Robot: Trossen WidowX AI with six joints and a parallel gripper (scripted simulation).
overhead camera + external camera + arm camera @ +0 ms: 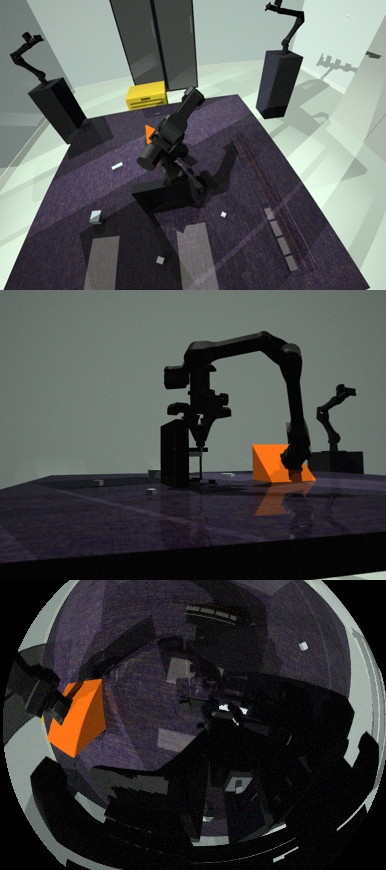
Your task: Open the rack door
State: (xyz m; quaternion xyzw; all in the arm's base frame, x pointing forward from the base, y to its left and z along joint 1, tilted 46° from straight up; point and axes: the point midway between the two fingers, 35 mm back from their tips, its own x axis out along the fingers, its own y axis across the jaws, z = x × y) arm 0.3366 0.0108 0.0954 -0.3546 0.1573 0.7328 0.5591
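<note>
The black rack [168, 196] [174, 452] stands on the purple table [77, 178] [124, 514]. My gripper [200, 444] [224, 734] points straight down beside the rack, on its arm-base side. Its fingertips are close together on the top of the slim handle, just above a short pale bar [195, 454] [232, 708] that reaches out from the rack. A thin dark upright rod [200, 468] stands below them. In the top view the fingertips and handle are hidden. The gripper is shut on the handle. The door is too dark to tell how far it stands open.
An orange wedge [149, 134] [268, 464] [85, 720] lies by the arm's base. A grey block [96, 217], a white bar [117, 166] and two small white cubes [223, 215] [160, 259] lie around the rack. Two other arms stand on pedestals [59, 109] [279, 84] beyond the table.
</note>
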